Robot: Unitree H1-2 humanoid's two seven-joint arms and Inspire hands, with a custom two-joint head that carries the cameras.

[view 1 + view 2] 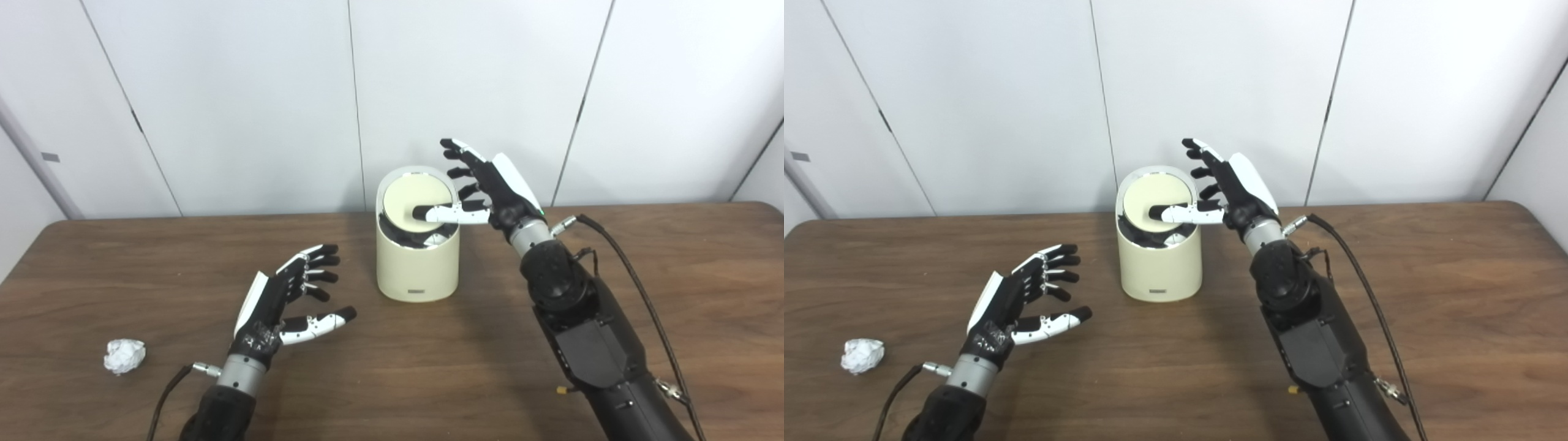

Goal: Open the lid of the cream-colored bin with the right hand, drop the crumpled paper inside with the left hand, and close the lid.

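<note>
The cream-colored bin (418, 263) stands at the middle of the brown table. Its round lid (409, 205) is tilted up, showing a dark gap at the front of the opening. My right hand (484, 187) is at the bin's right side, fingers spread upward behind the rim, thumb lying across the lid's face. It grips nothing. My left hand (288, 294) is open and empty, hovering over the table left of the bin, palm toward it. The crumpled white paper (125, 356) lies on the table at the near left, apart from my left hand; it also shows in the right eye view (862, 356).
The wooden table (674, 294) reaches a white panelled wall behind the bin. A black cable (637, 288) runs along my right forearm above the table's right side.
</note>
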